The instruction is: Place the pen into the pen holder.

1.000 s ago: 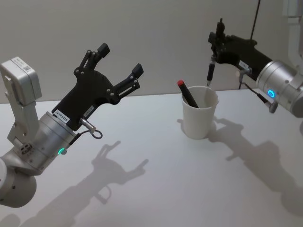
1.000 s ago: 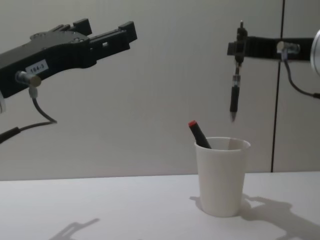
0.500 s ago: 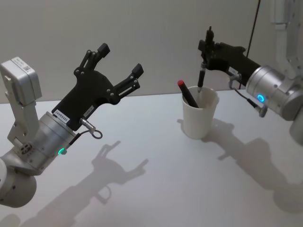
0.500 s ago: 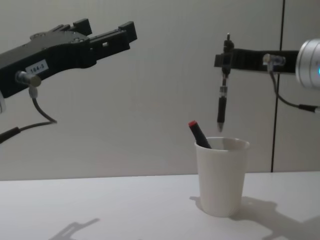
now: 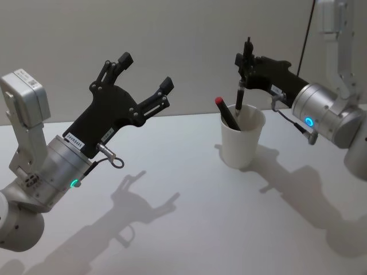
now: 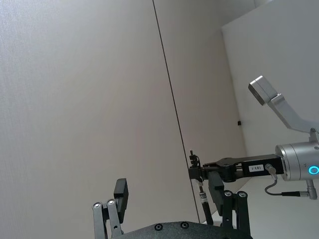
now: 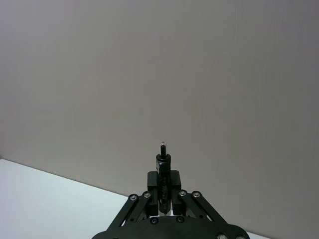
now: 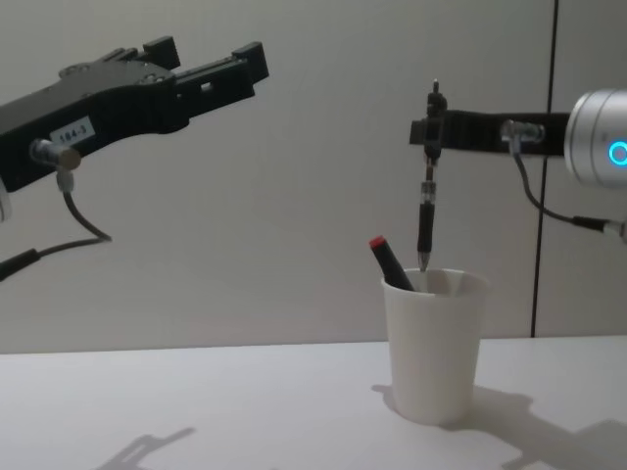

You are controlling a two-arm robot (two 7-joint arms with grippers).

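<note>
A white paper cup, the pen holder (image 5: 242, 139) (image 8: 434, 342), stands on the white table at the right of centre. A red-capped marker (image 5: 227, 114) (image 8: 389, 261) leans inside it. My right gripper (image 5: 246, 61) (image 8: 430, 128) is shut on a black pen (image 5: 240, 89) (image 8: 425, 211), holding it upright near its top. The pen's tip hangs at the cup's rim, over the opening. In the right wrist view the pen's top end (image 7: 163, 164) sticks up between the fingers. My left gripper (image 5: 143, 71) (image 8: 201, 57) is held open in the air at the left, far from the cup.
A bare white table (image 5: 189, 217) spreads around the cup, with arm shadows on it. A plain grey wall (image 5: 189, 34) stands close behind. The left wrist view shows the right gripper (image 6: 195, 172) with the pen farther off.
My right gripper has carried the pen leftward and down, from above and behind the cup to its opening. The left arm has stayed still.
</note>
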